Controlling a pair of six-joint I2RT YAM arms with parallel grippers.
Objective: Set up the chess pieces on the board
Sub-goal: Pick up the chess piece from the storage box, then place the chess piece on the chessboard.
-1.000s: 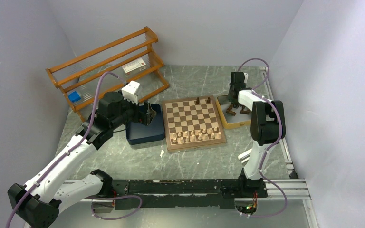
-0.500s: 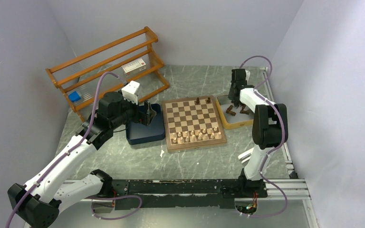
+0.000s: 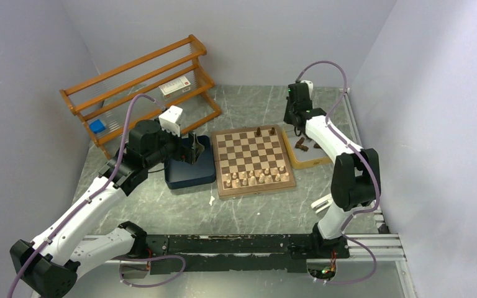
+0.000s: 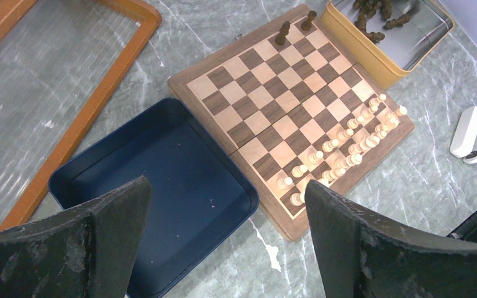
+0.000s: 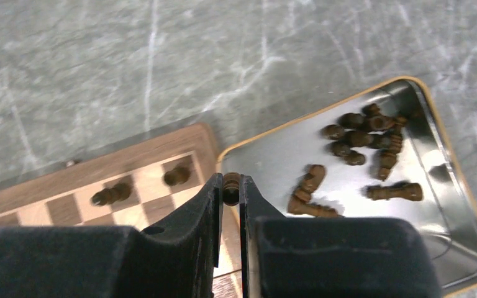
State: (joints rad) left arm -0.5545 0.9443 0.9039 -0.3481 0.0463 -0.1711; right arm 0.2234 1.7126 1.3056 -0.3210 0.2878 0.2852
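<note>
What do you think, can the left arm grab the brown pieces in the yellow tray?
Probably not: the left gripper hangs open over the blue tray, with the board between it and those brown pieces.

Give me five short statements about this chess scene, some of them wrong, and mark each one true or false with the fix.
1. The right gripper is shut on a dark chess piece. True.
2. The left gripper is shut. False: its jaws stand wide open above the dark blue tray.
3. Two dark chessmen stand at the far edge of the board. True.
4. The loose dark pieces lie in the dark blue tray. False: they lie in the yellow-rimmed tin beside the board.
5. The cream pieces stand on the board's near side. True.
</note>
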